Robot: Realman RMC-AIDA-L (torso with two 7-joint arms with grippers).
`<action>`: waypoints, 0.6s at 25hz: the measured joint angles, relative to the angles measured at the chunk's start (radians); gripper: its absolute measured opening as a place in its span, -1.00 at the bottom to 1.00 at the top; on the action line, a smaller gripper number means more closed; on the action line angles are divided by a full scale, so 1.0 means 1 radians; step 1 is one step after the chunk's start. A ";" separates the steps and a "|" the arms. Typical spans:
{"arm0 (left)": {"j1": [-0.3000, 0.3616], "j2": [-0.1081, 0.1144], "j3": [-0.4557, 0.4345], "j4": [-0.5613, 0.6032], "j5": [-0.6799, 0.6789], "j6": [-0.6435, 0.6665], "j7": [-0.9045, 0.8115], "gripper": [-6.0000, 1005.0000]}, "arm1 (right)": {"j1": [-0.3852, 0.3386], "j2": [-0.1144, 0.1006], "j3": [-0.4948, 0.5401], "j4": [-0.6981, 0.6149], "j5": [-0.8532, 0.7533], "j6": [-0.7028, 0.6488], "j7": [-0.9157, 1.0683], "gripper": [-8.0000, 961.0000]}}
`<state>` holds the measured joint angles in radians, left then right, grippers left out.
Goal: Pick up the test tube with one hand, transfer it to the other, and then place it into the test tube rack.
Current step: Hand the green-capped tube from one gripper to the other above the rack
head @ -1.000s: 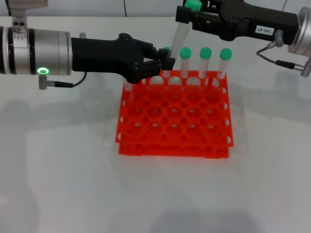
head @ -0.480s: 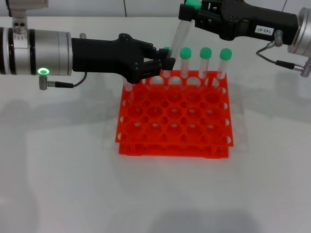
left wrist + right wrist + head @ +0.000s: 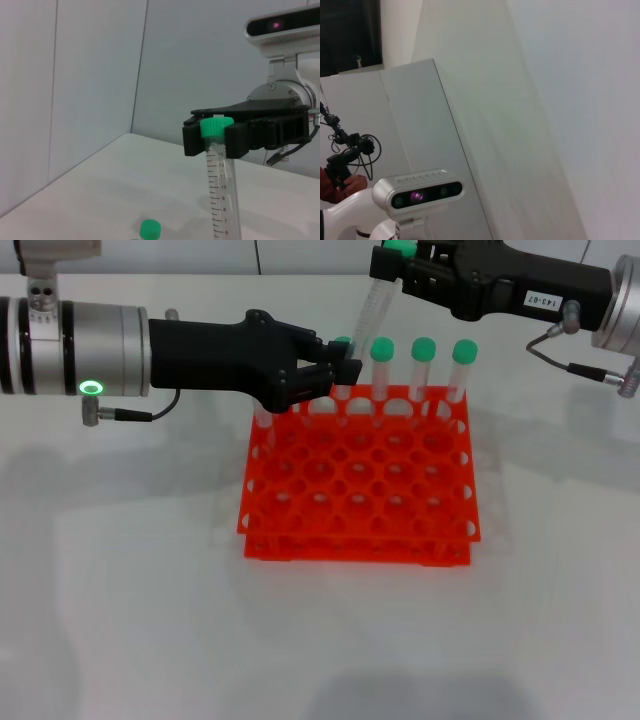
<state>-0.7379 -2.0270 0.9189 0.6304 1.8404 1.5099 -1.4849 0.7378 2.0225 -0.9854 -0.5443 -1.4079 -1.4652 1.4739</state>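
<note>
Gripping with both at once: my right gripper (image 3: 392,270), the one with the white label sticker, reaches in from the upper right of the head view and is clamped on the test tube (image 3: 372,308) just under its green cap, while my left gripper (image 3: 338,372), on the wrist with the green ring light, comes in from the left and has its fingers closed around the same tube's lower end. The tube slants between them, cap up toward the top of the frame, lower end down at the rack's far edge. In the left wrist view the right gripper (image 3: 212,135) pinches the capped tube (image 3: 220,190), whose printed scale marks run down its side.

Below sits the test tube rack (image 3: 360,480), orange-red and two-tiered, in the middle of the frame on the white table (image 3: 130,600). Its far row carries green-capped tubes standing upright: three (image 3: 422,368) show plainly to the right of my left fingers, and another is partly hidden behind them. More tubes at the far left corner are mostly covered by the gripper, so I cannot count them. All nearer rows of holes stand open.

Bare table lies wide in front of the rack and to both sides. The right wrist view shows wall, a camera head (image 3: 417,192), and at the lower left a black arm with cables and a person's red-sleeved arm.
</note>
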 joint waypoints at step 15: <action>0.008 -0.022 0.006 0.009 0.009 -0.039 -0.005 -0.59 | -0.001 -0.004 -0.012 0.000 -0.004 0.004 -0.003 -0.45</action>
<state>-0.7298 -2.0488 0.9245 0.6397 1.8495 1.4707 -1.4900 0.7368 2.0185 -0.9969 -0.5446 -1.4121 -1.4607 1.4712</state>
